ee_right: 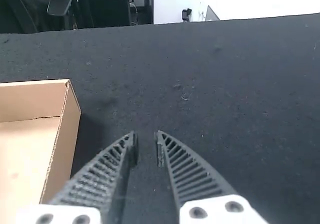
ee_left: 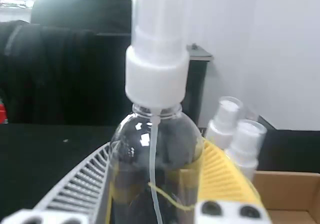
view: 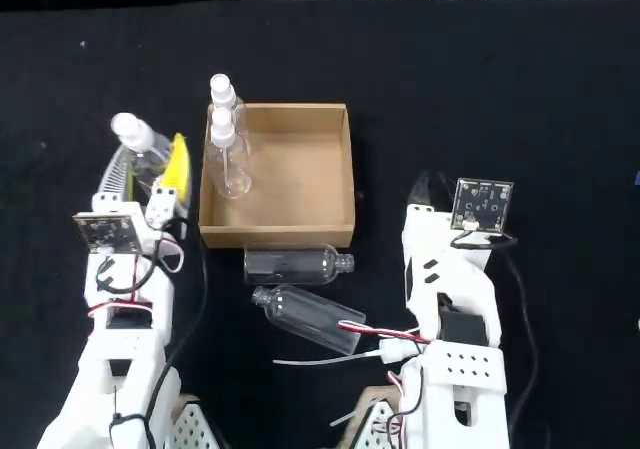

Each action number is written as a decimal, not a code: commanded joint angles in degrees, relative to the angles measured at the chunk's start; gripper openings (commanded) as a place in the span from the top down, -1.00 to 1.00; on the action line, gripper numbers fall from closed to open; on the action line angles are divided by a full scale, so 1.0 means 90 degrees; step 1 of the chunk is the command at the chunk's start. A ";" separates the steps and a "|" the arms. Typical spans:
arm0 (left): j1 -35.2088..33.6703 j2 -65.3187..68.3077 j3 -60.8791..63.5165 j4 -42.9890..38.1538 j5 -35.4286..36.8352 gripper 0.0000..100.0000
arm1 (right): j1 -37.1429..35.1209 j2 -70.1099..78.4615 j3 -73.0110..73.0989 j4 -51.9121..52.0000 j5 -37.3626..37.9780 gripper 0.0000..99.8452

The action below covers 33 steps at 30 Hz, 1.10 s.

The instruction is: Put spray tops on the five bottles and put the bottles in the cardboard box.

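Observation:
My left gripper is shut on a clear bottle that stands upright with a white spray top on it, just left of the cardboard box. Two capped bottles stand at the box's left wall. In front of the box lie two uncapped bottles. A loose spray top with its tube lies by the right arm's base. My right gripper hovers right of the box, shut on nothing.
Black cloth covers the table. Wide free room lies behind and to the right of the box. Red and white cables trail near the lying bottles.

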 commanded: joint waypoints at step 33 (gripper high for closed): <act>0.1333 0.0205 0.0015 0.0283 0.0684 0.88 | -0.0088 0.0093 -0.0024 -0.0010 0.0059 0.89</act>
